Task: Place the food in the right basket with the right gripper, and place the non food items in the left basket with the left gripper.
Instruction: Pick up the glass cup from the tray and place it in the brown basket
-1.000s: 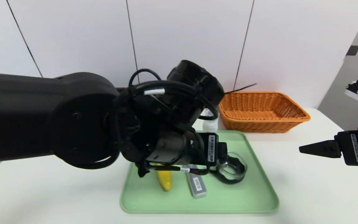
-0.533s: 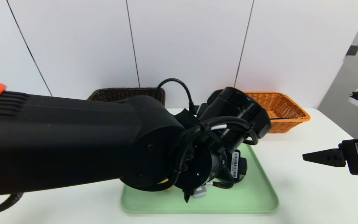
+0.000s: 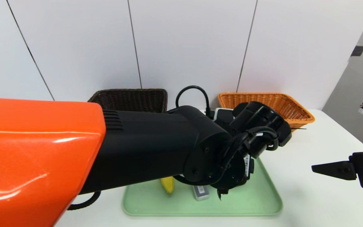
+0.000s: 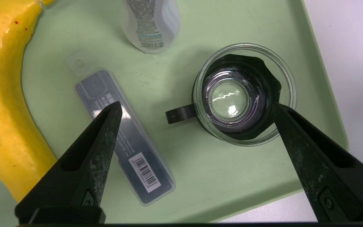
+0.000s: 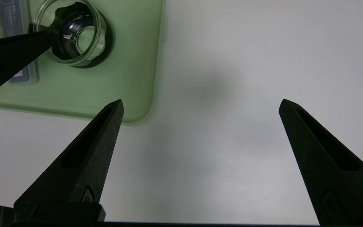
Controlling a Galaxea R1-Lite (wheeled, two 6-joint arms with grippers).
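My left gripper (image 4: 197,105) hangs open over the green tray (image 4: 200,176), holding nothing. One finger is over the slim grey case (image 4: 124,138), the other by the rim of the glass cup (image 4: 241,94) with its black handle. The yellow banana (image 4: 2,94) lies along the tray beside the case, and the white bottle (image 4: 151,25) lies beyond them. In the head view only the banana's end (image 3: 168,184) and the case's end (image 3: 201,191) peek out under the left arm. My right gripper (image 5: 202,101) is open over bare table, right of the tray.
The dark brown left basket (image 3: 131,99) and the orange right basket (image 3: 263,101) stand at the back against the wall. The left arm's orange segment (image 3: 36,157) fills the left foreground. The table's right edge (image 3: 351,135) lies near the right gripper.
The left arm has reached farther forward and right over the tray, uncovering the dark basket and hiding the cup in the head view. The right gripper has drifted slightly right and down.
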